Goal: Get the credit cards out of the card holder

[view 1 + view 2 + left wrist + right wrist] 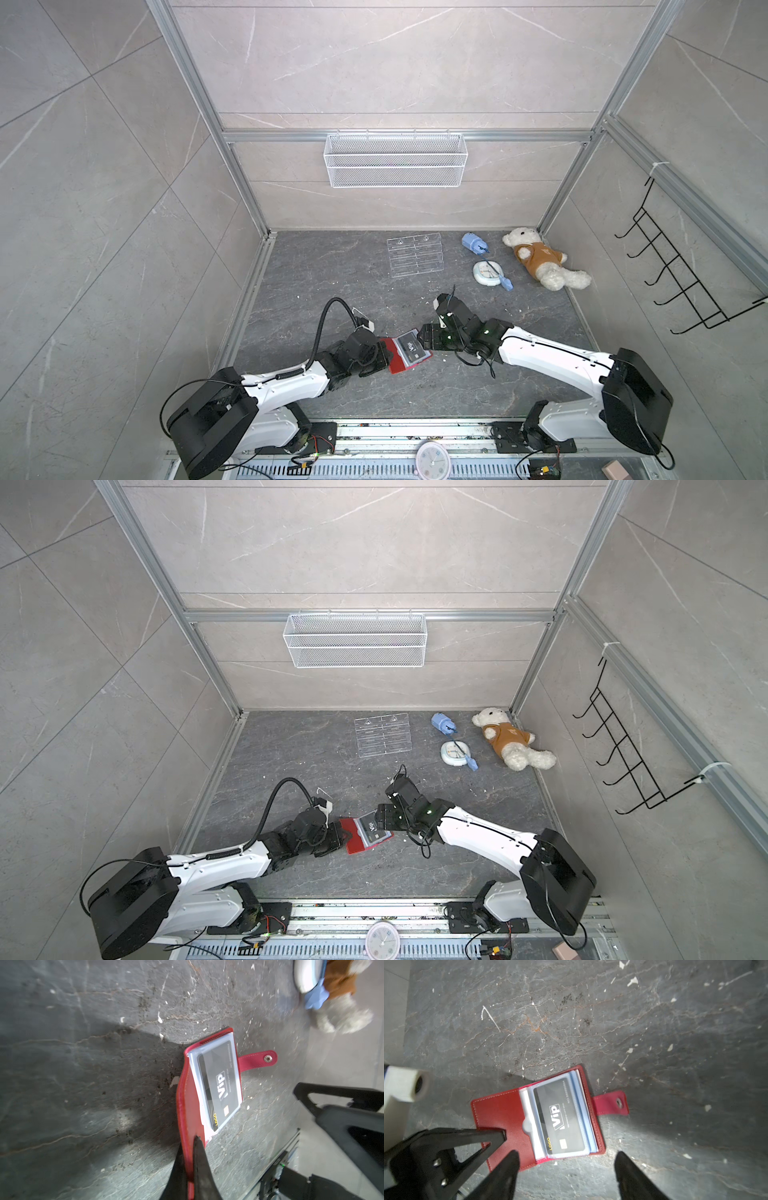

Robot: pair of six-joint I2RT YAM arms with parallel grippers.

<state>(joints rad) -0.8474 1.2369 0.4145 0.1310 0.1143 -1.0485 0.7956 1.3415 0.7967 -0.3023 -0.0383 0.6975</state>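
The red card holder [500, 1109] lies open on the dark stone table [591, 1012], near the front and about in the middle. A black Vip card [560, 1120] sits inside its top clear sleeve, with pale blue sleeves under it. I can see only this one card. The snap tab [610, 1105] sticks out flat on the side away from the bare red cover.

The left gripper [191, 1147] is closed tight on the edge of that bare cover, with one finger on top and one below. The right gripper [566, 1154] has its jaws wide apart and holds nothing. It hangs close by the sleeve side of the holder.

Far back on the table are a clear plastic stand [415, 255], a small white clock [484, 272] and a teddy bear [540, 259] in a brown shirt. A white wire basket [395, 160] hangs on the back wall.
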